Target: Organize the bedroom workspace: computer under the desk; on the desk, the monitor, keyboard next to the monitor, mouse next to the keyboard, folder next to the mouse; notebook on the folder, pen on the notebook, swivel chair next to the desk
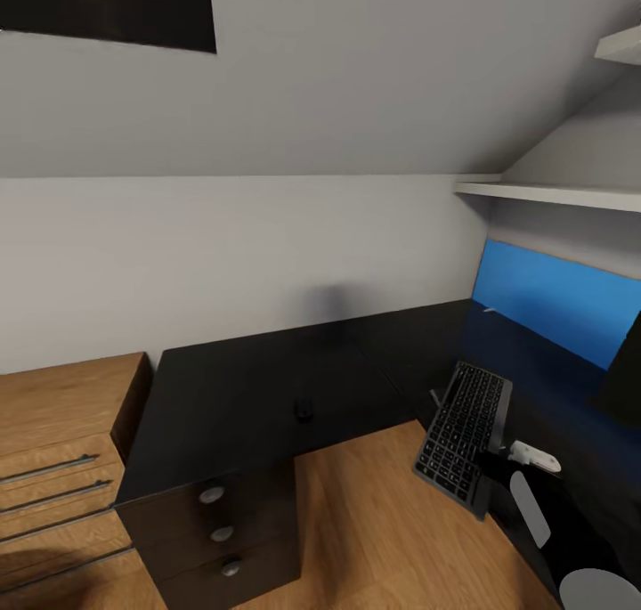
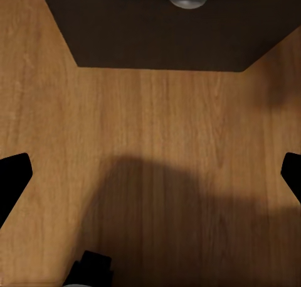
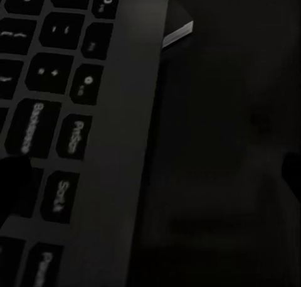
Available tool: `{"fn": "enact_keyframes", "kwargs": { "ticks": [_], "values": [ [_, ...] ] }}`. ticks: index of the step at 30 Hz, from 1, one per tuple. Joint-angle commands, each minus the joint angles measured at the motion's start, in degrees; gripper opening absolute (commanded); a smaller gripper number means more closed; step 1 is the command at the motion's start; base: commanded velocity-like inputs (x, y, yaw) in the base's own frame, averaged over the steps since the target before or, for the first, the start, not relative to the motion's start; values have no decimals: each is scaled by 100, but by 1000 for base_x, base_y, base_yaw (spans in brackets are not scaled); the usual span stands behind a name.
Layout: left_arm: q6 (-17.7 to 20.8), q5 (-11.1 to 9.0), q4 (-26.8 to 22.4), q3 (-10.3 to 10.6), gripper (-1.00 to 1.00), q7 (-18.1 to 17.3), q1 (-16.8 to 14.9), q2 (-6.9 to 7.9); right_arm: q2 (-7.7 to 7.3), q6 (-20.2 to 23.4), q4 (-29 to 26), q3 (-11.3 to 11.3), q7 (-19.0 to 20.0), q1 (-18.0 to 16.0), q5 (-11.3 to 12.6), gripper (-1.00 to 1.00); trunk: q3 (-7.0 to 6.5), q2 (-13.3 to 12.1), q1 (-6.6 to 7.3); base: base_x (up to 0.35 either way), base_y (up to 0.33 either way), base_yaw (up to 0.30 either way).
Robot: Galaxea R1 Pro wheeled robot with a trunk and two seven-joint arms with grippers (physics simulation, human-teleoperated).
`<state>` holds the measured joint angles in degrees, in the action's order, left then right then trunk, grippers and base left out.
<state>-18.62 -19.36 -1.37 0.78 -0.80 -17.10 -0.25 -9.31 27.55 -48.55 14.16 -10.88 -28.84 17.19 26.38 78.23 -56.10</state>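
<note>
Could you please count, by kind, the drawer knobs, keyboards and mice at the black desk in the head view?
Round drawer knobs: 3
Keyboard: 1
Small dark mouse: 1
Total: 5

The desk (image 1: 240,387) is showing a glossy black top, its drawer unit (image 1: 214,530) black with round silver knobs. Just beside the right gripper (image 1: 534,457), whose tip is showing white, the keyboard (image 1: 463,432) is showing dark grey keys with pale lettering in a silver-grey frame. Beyond that claw a bright blue panel (image 1: 561,298) is glowing. Below the left gripper (image 2: 150,174), the floor (image 2: 157,161) is showing warm brown wood grain with a darker shadow.
</note>
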Motion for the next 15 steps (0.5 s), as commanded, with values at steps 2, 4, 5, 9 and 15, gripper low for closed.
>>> {"fn": "enact_keyframes", "kwargs": {
  "ticks": [2, 4, 5, 9, 15],
  "values": [
    [-19, -33, 5, 10, 100, -8, -4, 3, -1, 22, 179, -8, -43, 1, 83, 100, 7, 3, 0, -32, 21, 0],
    [-19, -33, 5, 10, 100, -8, -4, 4, -1, 22, 179, -7, -43, 1, 83, 100, 7, 3, 0, -16, 11, 0],
    [-19, -33, 5, 10, 100, -8, -4, 3, -1, 22, 179, -8, -41, 1, 83, 100, 7, 3, 0, -9, 6, 0],
    [-25, -33, 5, 10, 100, -8, -4, 1, -1, 22, 179, -9, -38, 1, 85, 100, 7, 3, 0, -4, 3, 0],
    [-27, -34, 5, 10, 100, -8, -4, 6, -1, 16, 178, -7, -37, 1, 91, 100, 7, 3, 0, -4, 0, 0]
  ]
}}
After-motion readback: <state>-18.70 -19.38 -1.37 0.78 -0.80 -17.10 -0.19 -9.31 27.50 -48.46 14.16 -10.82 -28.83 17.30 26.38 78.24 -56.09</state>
